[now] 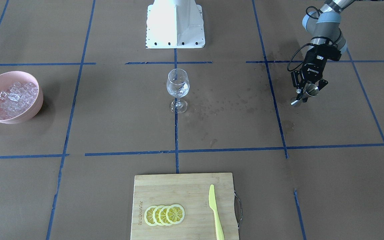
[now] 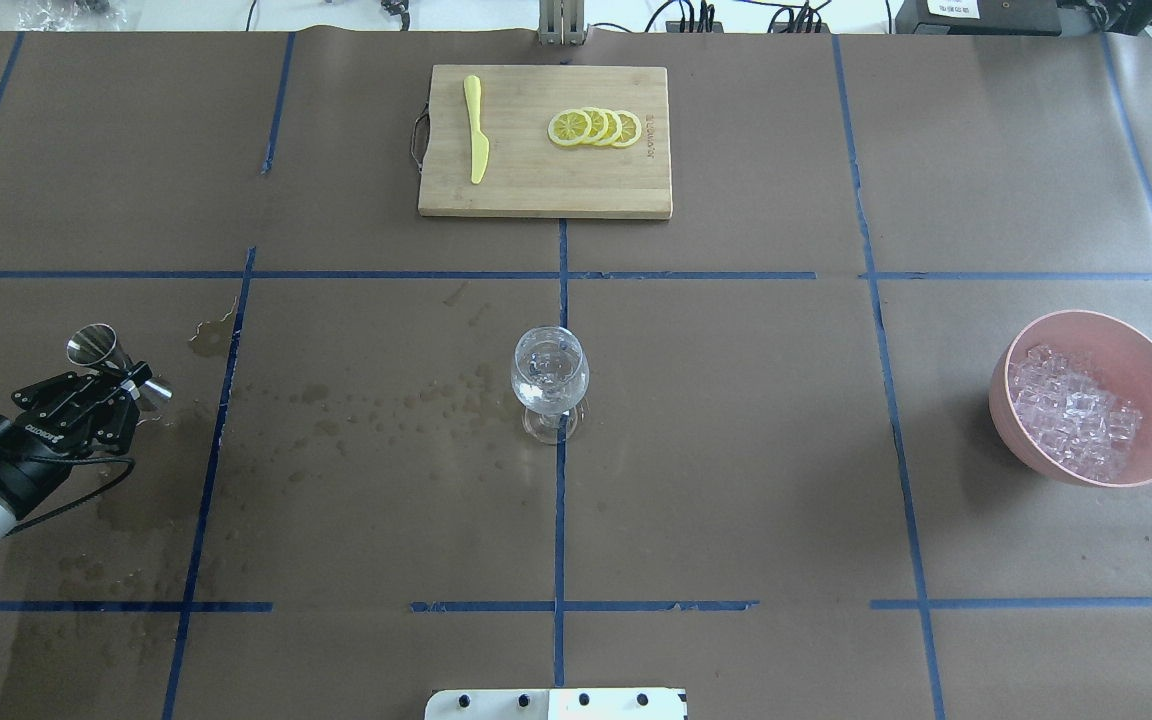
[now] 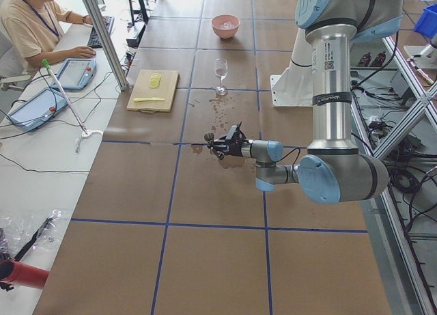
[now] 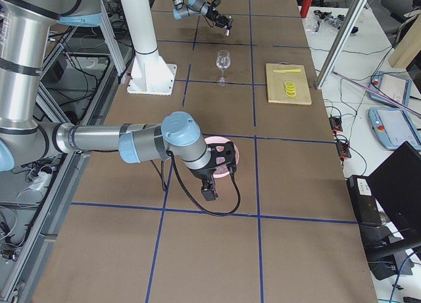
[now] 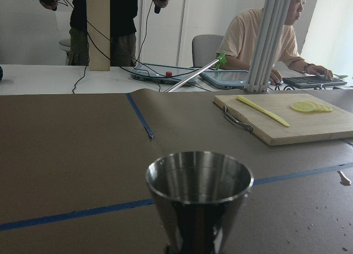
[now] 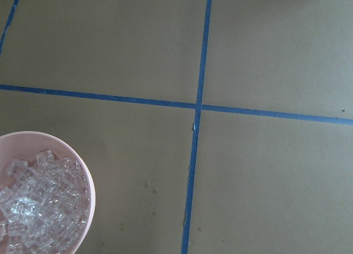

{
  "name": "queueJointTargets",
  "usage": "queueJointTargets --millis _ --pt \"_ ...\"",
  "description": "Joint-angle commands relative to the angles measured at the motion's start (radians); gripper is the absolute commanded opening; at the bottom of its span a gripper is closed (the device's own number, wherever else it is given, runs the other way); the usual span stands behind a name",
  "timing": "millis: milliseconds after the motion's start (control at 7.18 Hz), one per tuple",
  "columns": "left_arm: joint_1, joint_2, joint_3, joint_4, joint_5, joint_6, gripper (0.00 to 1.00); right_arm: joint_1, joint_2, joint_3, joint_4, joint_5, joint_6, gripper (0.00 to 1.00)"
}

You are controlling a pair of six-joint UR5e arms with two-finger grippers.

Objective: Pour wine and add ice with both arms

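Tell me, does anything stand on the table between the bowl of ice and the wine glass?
Nothing visible does. Between the ice in the pink bowl and the wine glass there is only bare brown table with blue tape lines. The cutting board lies far to the side of that path.

The wine glass (image 2: 549, 380) stands at the centre of the table (image 2: 736, 450). The bowl (image 2: 1002, 405) holding the ice (image 2: 1076, 410) sits near the right edge. The left gripper (image 2: 134, 385) holds the jigger (image 2: 96, 348) near the left edge. The cutting board (image 2: 536, 185) at the far edge carries the knife (image 2: 476, 130) and the lemon slices (image 2: 596, 127).
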State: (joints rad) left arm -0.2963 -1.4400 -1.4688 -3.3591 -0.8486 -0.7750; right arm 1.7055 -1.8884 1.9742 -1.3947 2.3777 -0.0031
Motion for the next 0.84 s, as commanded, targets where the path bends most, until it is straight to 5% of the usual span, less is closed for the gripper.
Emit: queueJointTargets --millis 0,418,696 --pt "0.023 -0.040 0.040 0.000 0.005 0.010 0.00 0.000 0.000 0.000 -0.001 0.000 0.000 1.00" --pt "0.060 -0.043 0.044 0.000 0.005 0.011 0.00 0.000 0.000 0.000 -0.001 0.000 0.002 1.00" --pt "0.072 -0.043 0.045 0.000 0.005 0.011 0.17 0.000 0.000 0.000 -0.001 0.000 0.002 1.00"
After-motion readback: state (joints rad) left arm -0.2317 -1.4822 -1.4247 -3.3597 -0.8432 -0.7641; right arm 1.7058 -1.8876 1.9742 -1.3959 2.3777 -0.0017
